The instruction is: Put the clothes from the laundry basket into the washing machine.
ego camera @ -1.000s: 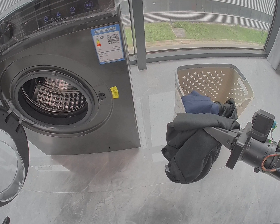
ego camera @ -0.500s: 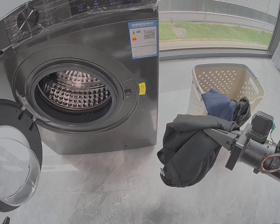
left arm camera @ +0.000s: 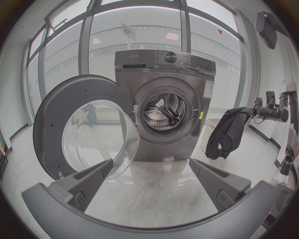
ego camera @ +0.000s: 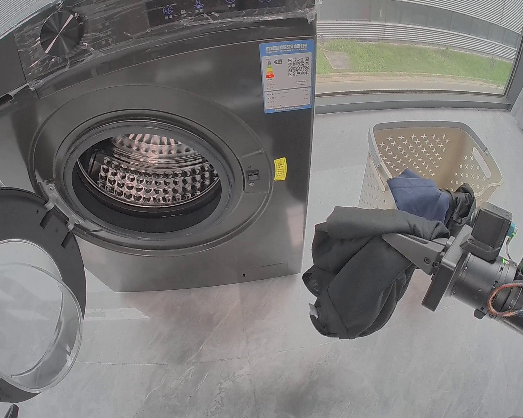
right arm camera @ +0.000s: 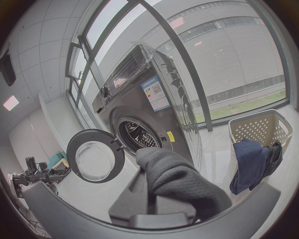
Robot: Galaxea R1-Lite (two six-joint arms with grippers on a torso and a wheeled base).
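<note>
Grey tiled floor (ego camera: 231, 374), glazed wall behind.

- The right gripper (ego camera: 404, 244) is clamped on a dark garment (ego camera: 352, 277), held off the floor just near-left of the laundry basket (ego camera: 384, 135).
- The garment is bunched over the fingers and hangs below them, so its long axis is roughly vertical and the lowest fold is clear of the floor.
- The key relation: the drum opening (ego camera: 153, 172) lies to the left of the held garment and farther off, with bare floor between. The door (ego camera: 20, 293) is swung fully open to the left, so the mouth is judged unobstructed.
- The load is carried by the right arm. The left gripper (left arm camera: 149, 164) is parked low at near left, jaws spread, nothing held, closer to the door than to the basket.
- Count:
  - one washing machine (ego camera: 287, 216)
  - one basket
  - three garments seen: one held, plus a blue garment (ego camera: 420, 193) and a second dark piece (ego camera: 465, 201) draped over the basket's near rim.
</note>
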